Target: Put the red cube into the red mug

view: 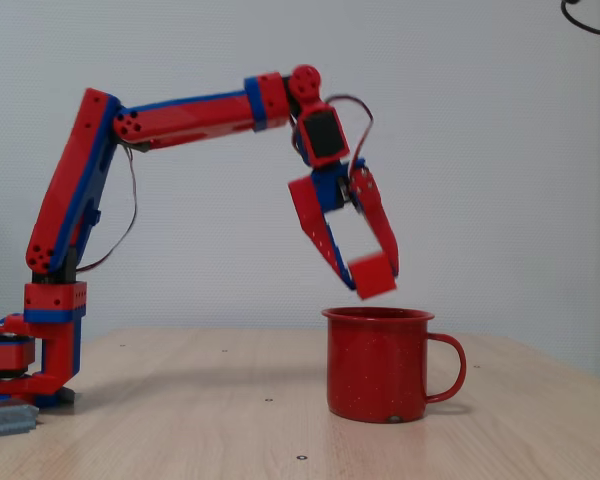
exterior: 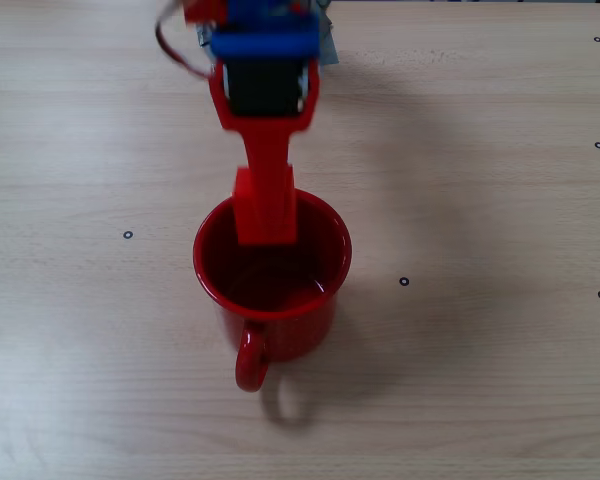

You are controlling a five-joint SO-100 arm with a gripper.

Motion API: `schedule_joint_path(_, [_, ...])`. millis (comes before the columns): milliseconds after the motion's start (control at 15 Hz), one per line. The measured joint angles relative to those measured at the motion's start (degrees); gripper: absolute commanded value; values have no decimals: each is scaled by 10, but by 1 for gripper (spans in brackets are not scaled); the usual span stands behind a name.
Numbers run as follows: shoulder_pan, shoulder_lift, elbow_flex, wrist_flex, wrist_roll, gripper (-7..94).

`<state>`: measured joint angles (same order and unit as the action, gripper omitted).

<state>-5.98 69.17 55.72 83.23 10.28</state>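
Gripper [view: 365, 277] clamped on the red cube [view: 373, 275], hanging at mid-frame in the side fixed view, just above the rim of the red mug [view: 376, 365] and apart from it. Seen from overhead, cube [exterior: 265, 212] about over the mug's [exterior: 315, 318] centre. Risk on release: clipping the near rim, bouncing out onto the wooden table [exterior: 480, 150]. Cause: cube tilted.

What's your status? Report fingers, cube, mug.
Gripper shut on the red cube, above the rim. Red mug upright on the table, directly below. Nothing in the way.
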Motion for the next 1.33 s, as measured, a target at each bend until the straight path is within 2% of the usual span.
schedule_joint_path(733, [0, -41, -1, 0, -4, 1])
schedule_joint_path(933, [1, -41, -1, 0, -5, 39])
schedule_joint_path(1000, [2, -41, -1, 0, -4, 46])
schedule_joint_path(1333, [15, -41, -1, 0, -5, 49])
